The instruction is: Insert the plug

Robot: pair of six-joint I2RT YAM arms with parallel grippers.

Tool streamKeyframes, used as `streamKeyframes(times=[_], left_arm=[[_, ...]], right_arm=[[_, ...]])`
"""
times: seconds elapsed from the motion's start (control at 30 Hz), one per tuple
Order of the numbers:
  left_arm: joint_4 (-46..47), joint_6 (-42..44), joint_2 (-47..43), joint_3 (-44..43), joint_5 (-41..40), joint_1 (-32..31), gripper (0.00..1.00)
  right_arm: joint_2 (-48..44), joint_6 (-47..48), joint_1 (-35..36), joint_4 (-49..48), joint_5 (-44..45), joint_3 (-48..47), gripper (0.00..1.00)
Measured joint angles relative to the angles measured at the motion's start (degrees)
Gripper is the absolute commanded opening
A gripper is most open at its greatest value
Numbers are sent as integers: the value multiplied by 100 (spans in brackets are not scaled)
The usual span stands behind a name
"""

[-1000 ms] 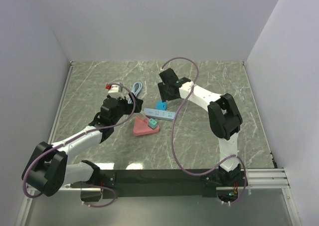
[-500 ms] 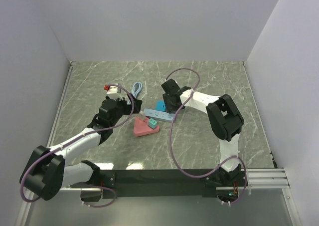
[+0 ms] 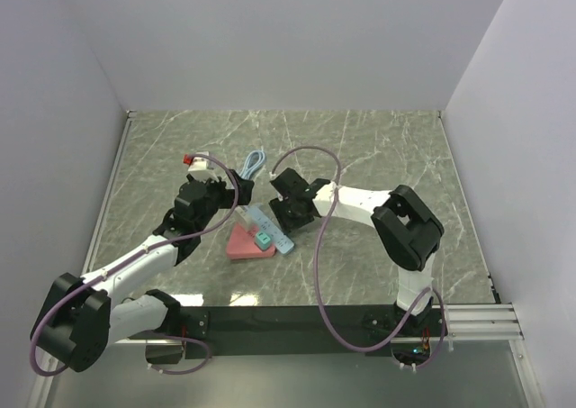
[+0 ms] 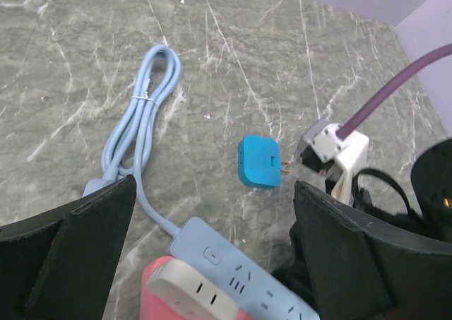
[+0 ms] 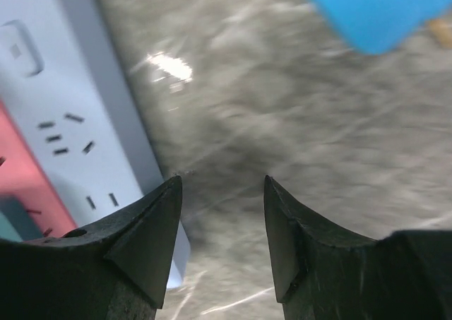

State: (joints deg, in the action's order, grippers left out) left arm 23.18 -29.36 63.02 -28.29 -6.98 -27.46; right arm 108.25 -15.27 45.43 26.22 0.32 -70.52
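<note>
The blue plug [image 4: 258,162] lies on the desk [image 4: 85,44], apart from the strip [image 4: 233,270] and in no socket, its prongs toward the right arm. The strip rests partly on a pink wedge [image 3: 241,246], beside a teal block [image 3: 262,239]. Its cable [image 4: 143,97] lies bundled behind.

The left gripper [image 4: 213,186] hangs spread wide, grasping nothing, above strip and plug. The right gripper [image 5: 222,186] sits low over bare desk, jaws apart and empty. One finger [image 5: 141,228] is at the strip's edge, with the plug beyond.
</note>
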Motion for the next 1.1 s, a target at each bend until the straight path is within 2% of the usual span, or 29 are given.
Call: streamKeyframes(times=[0.23,0.37,0.47,0.73,1.1], left_arm=[[-98,0,-52,7,-42,0,100],[-166,2,-79,7,-79,0,99],[-177,4,-81,7,-142,0,99],[-308,17,-85,7,-240,0,99],[-422,22,-37,7,-343,0,99]], right_arm=[[-262,260,-13,-20,109,-4,62],[-590,977,-280,-299,304,-190,74],[-605,1611,-428,-656,280,-402,79],[-70,2564,-1034,-1366,-754,-673,81],[684,3021,-1502,-1554,-1952,-997,81]])
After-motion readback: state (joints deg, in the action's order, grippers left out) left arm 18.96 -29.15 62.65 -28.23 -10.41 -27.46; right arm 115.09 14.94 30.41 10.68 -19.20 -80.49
